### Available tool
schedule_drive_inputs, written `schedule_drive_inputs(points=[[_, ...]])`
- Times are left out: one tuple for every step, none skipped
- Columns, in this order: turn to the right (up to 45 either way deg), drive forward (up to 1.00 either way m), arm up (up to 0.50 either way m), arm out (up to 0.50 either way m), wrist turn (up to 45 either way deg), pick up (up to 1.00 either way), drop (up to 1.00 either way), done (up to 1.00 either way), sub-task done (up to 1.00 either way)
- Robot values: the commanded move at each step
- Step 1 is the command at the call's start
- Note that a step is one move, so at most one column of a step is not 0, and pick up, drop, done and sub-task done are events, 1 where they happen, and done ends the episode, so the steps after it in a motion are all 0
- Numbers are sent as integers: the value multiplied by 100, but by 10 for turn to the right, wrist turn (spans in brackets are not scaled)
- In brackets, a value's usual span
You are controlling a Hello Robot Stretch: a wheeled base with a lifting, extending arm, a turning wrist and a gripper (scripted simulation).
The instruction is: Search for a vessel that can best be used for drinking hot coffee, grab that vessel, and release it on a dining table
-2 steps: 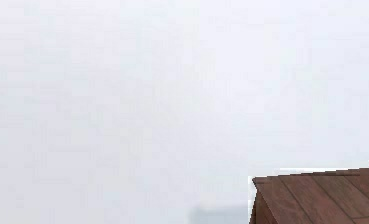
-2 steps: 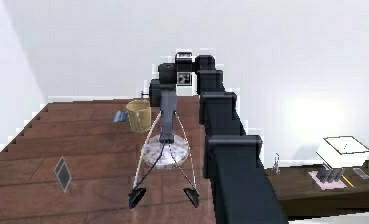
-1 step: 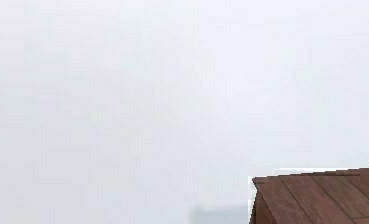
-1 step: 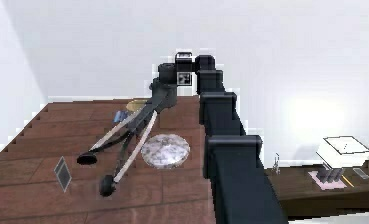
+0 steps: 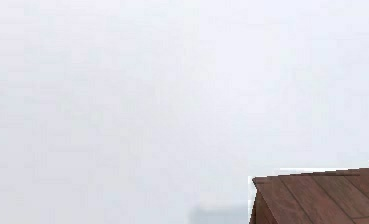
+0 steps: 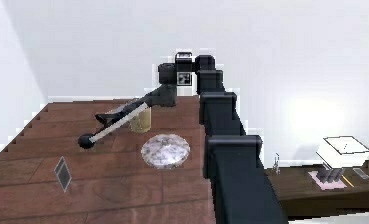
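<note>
A small beige cup (image 6: pixel 140 122), probably the coffee vessel, stands on the dark wooden table (image 6: pixel 102 190) by the gripper (image 6: pixel 92 138) and a glass dish (image 6: pixel 165 152); whether the gripper holds anything cannot be told, so the search seems finished, delivery unconfirmed.

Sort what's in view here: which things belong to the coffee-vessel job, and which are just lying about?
Belongs to the job:
- gripper; whether it holds anything cannot be told
- tan cup-like thing, standing on the table behind the fingers
- wooden table

Just lying about:
- round glassy dish on the table
- small dark flat thing on the table
- white boxy thing on the low dark shelf
</note>
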Motion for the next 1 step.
schedule_drive_inputs(points=[[0,0,0,0,450,0,0,0,0]])
